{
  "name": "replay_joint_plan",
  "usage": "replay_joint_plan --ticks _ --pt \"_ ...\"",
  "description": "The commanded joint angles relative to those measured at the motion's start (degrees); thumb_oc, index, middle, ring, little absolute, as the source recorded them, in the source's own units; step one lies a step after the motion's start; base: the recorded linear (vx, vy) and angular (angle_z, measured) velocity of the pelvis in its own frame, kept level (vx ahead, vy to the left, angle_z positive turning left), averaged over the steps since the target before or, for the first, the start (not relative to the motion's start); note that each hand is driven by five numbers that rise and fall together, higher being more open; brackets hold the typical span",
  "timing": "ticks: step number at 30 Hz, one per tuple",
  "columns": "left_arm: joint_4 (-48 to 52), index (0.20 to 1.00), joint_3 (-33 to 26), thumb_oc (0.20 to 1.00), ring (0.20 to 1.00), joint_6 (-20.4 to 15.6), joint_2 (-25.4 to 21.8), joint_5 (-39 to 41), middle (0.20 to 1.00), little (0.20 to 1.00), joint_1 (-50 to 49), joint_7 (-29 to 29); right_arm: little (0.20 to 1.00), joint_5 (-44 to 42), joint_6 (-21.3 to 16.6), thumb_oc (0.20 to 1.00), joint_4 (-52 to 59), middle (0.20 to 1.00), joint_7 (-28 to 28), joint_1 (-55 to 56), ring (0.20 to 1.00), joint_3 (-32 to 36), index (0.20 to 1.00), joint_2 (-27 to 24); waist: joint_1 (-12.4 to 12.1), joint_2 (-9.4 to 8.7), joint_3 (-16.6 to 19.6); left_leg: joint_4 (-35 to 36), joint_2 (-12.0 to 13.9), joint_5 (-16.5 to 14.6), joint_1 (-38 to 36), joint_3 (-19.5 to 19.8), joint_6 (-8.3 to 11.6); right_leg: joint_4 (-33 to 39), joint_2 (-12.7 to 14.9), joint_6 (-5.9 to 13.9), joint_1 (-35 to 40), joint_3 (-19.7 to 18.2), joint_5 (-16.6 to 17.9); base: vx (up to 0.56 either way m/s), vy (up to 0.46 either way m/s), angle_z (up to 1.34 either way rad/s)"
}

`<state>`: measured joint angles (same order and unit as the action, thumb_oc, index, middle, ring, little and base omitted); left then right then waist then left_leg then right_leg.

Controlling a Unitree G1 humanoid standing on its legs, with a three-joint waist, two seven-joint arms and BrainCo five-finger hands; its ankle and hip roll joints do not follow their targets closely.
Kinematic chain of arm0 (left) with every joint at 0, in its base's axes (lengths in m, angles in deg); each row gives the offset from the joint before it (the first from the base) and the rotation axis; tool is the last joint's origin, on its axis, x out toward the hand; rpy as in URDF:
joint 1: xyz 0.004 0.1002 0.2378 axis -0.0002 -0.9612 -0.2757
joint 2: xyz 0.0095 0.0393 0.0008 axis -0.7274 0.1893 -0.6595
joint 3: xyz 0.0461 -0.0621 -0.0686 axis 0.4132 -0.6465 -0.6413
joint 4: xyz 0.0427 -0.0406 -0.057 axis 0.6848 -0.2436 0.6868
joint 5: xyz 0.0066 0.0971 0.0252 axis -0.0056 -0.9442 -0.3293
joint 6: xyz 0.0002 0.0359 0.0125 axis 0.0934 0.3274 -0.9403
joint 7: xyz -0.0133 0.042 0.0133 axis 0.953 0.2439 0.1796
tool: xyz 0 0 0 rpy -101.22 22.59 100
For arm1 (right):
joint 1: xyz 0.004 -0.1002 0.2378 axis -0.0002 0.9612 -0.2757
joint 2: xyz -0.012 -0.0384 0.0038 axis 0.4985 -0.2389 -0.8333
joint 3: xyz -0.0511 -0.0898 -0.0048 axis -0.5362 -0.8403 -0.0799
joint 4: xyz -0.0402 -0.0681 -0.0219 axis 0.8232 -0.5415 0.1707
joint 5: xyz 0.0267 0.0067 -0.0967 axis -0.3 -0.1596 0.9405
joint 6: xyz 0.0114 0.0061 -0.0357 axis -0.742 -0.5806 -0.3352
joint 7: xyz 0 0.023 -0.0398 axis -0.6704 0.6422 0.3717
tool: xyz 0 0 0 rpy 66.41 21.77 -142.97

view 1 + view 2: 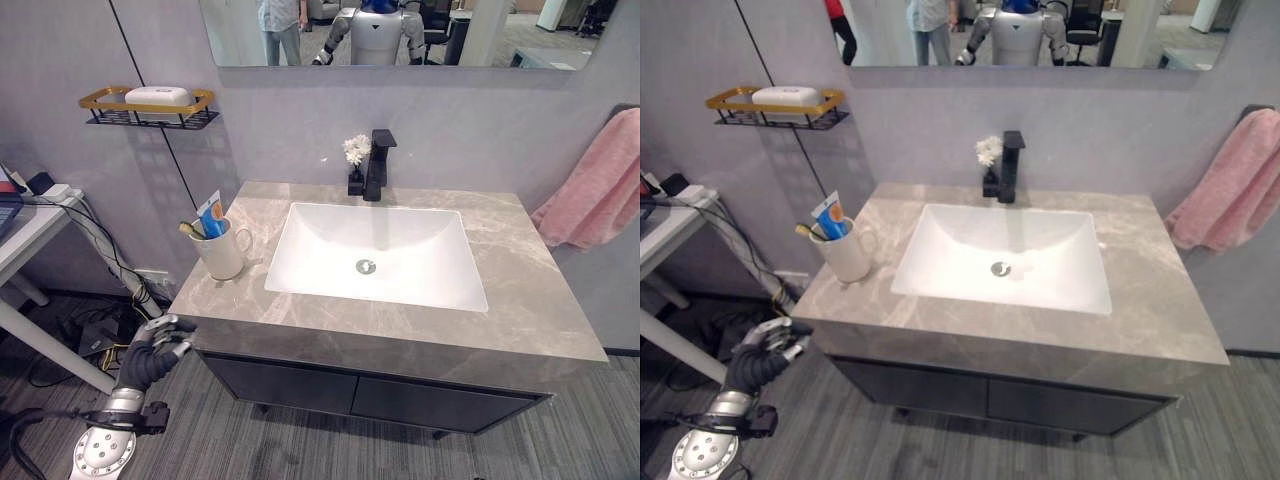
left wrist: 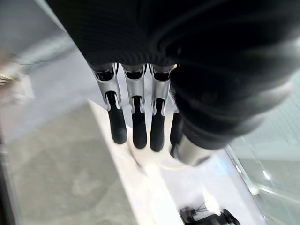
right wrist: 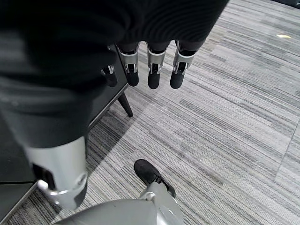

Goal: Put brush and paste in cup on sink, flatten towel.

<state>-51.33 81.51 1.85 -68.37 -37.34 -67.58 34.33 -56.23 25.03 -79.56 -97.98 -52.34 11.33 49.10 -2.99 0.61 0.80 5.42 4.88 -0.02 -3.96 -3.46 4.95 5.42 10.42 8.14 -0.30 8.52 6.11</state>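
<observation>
A white cup (image 1: 222, 252) stands on the grey marble counter (image 1: 520, 300), left of the basin. A blue and white toothpaste tube (image 1: 211, 214) and a toothbrush (image 1: 190, 230) stick out of it. A pink towel (image 1: 600, 190) hangs bunched and creased on the wall at the right. My left hand (image 1: 155, 348) is in front of the counter's front left corner with relaxed fingers (image 2: 136, 126) and nothing in it. In the right wrist view my right hand (image 3: 150, 70) hangs over the grey floor, fingers straight and empty.
The white basin (image 1: 375, 255) has a black faucet (image 1: 378, 165) and a small white flower (image 1: 356, 150) behind it. A wire shelf with soap (image 1: 150, 105) hangs at the left wall. A white table (image 1: 30, 240) stands left of the cabinet.
</observation>
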Motion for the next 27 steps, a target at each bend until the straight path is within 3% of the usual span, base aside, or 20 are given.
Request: replay_joint_plan --ticks 1,13,27 --pt "2.1 0.2 -2.9 0.2 0.2 -4.4 -0.9 0.3 0.2 0.2 2.0 -2.4 1.0 -1.8 -1.9 1.0 0.3 1.0 -2.0 -2.3 1.0 -0.8 1.0 -0.6 0.5 -2.21 -2.0 -0.4 0.2 2.7 5.1 1.3 0.26 -0.4 2.4 1.57 3.9 0.2 -4.3 0.0 0.0 0.0" --pt "-0.9 0.2 -2.4 0.2 0.2 -4.4 0.5 -1.6 0.2 0.2 8.2 -6.5 1.0 -0.2 -1.7 1.0 -1.3 1.0 -3.0 -4.1 1.0 -2.8 1.0 -0.3 1.3 -2.58 -1.8 -0.4 0.8 2.2 4.7 -0.2 0.39 -0.4 2.3 1.72 2.8 -1.3 -4.0 0.0 0.001 -0.02" --pt "-1.6 0.2 -2.9 0.2 0.2 -1.7 0.5 -4.6 0.2 0.2 13.0 -9.3 1.0 -0.4 -0.5 1.0 -3.5 1.0 -3.3 -4.5 1.0 -2.0 1.0 -0.8 2.2 -2.97 -2.5 -0.4 1.0 1.9 5.4 -1.4 0.3 -0.4 2.3 2.09 0.9 -2.7 -3.4 0.01 0.004 -0.06"
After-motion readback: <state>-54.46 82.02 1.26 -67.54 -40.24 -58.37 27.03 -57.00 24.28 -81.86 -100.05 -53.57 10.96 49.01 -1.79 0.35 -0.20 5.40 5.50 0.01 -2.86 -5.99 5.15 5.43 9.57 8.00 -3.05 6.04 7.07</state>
